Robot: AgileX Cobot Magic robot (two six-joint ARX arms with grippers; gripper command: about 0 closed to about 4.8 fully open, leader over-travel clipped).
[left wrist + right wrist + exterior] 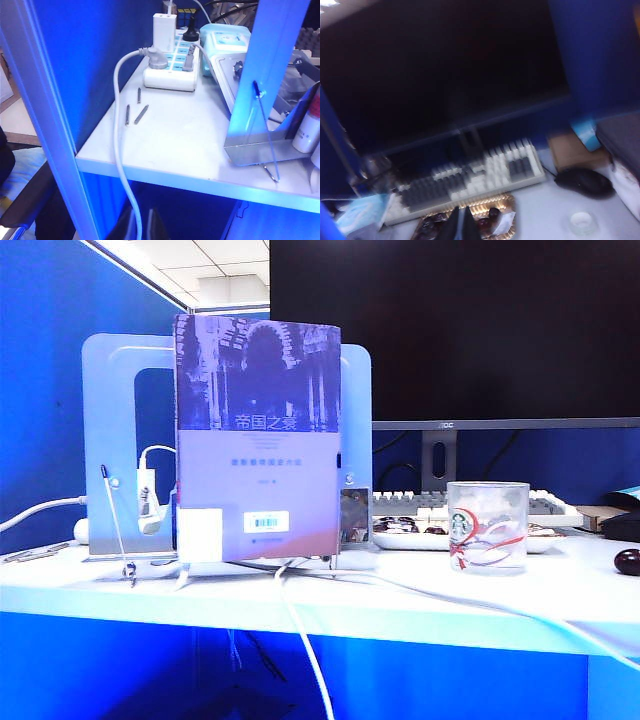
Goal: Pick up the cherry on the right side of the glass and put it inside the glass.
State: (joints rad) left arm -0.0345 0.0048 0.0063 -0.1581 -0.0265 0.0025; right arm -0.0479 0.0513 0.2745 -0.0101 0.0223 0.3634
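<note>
The cherry (627,561) lies right of the glass (488,525), unreached. The right gripper (460,225) is closed, empty, in front of the keyboard (470,182). The left gripper (145,225) appears closed, parked.

one glass (487,526), one cherry (627,561), one book (258,438).

A pale white tabletop (420,605) runs across the exterior view, tinted by strong blue light. Deep blue partition walls (40,390) rise behind and to the left. A large black monitor (450,330) with a dark screen stands at the back on a grey stand. Above, white ceiling tiles (200,270) glow brightly. From the left wrist view, the table's edge ends beside a blue panel (75,75).
</note>
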